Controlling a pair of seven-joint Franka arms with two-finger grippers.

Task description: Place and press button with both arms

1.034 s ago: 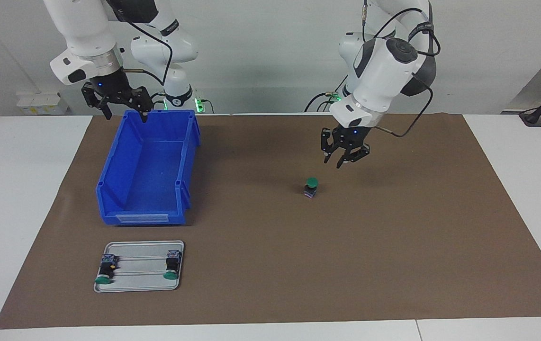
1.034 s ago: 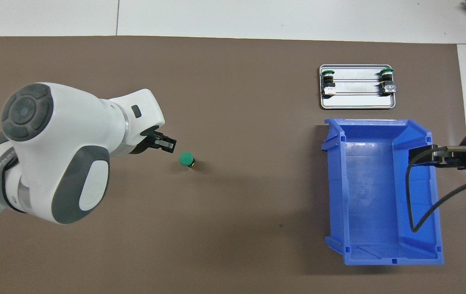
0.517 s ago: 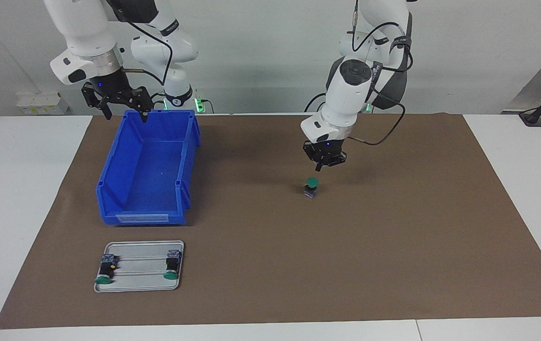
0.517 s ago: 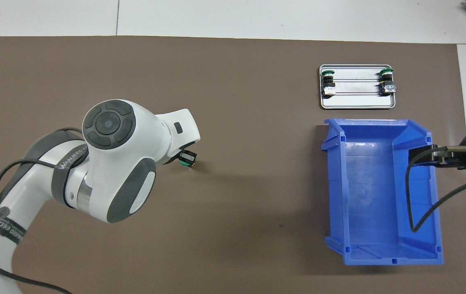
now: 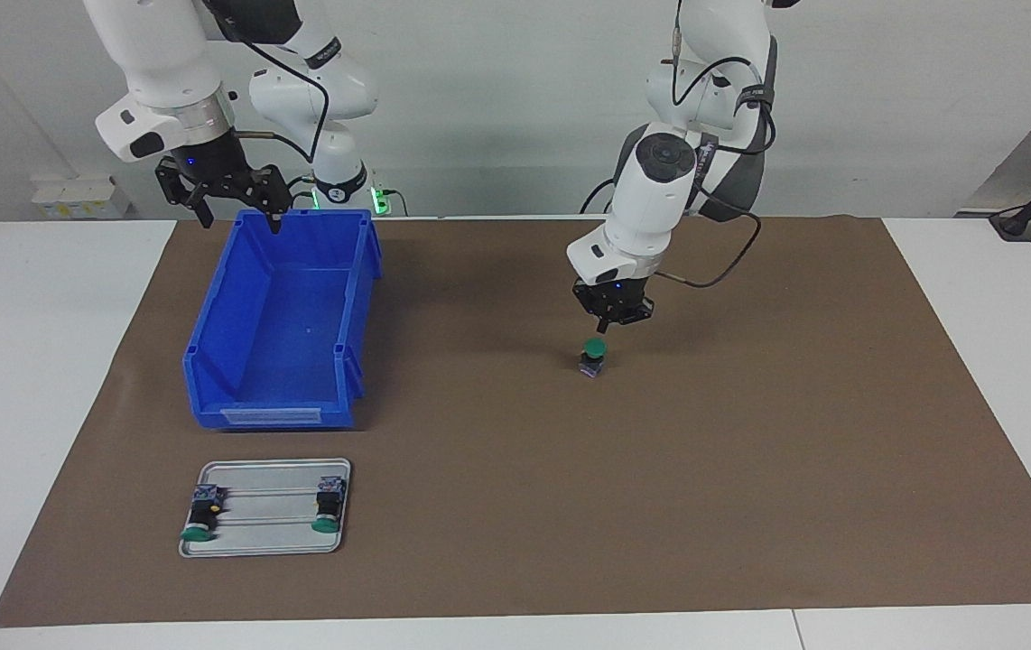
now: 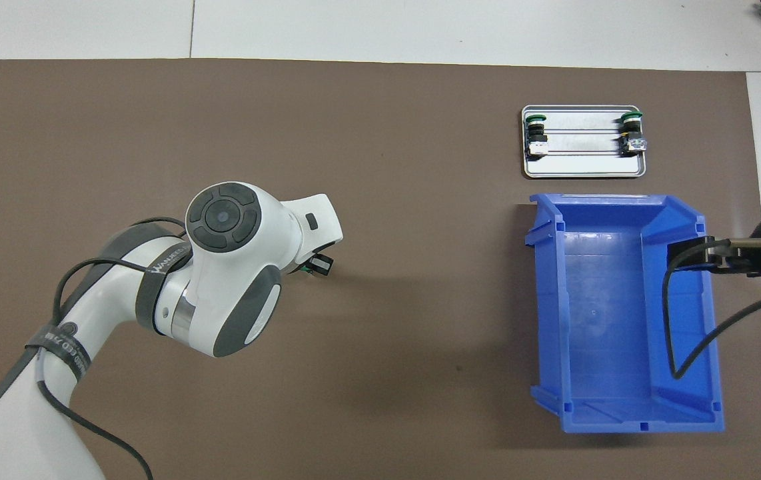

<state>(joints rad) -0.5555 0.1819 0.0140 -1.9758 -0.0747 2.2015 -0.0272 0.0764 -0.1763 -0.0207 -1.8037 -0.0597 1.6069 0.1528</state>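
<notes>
Standing upright on the brown mat point(image 5: 750, 469), the button point(image 5: 593, 353) is sitting directly under the left gripper point(image 5: 603, 327), whose fingertips are pinched together, apart from the cap; the right gripper point(image 5: 231, 215) is waiting spread wide over the blue bin point(image 5: 208, 379); from overhead, the left gripper point(image 6: 317, 265) is covering the button almost wholly; two more buttons are lying on the metal tray point(image 6: 584, 172).

White table point(image 5: 46, 361) carries brown mat point(image 5: 750, 469), bin point(image 5: 281, 316), tray point(image 5: 267, 533), button point(image 5: 593, 357)
</notes>
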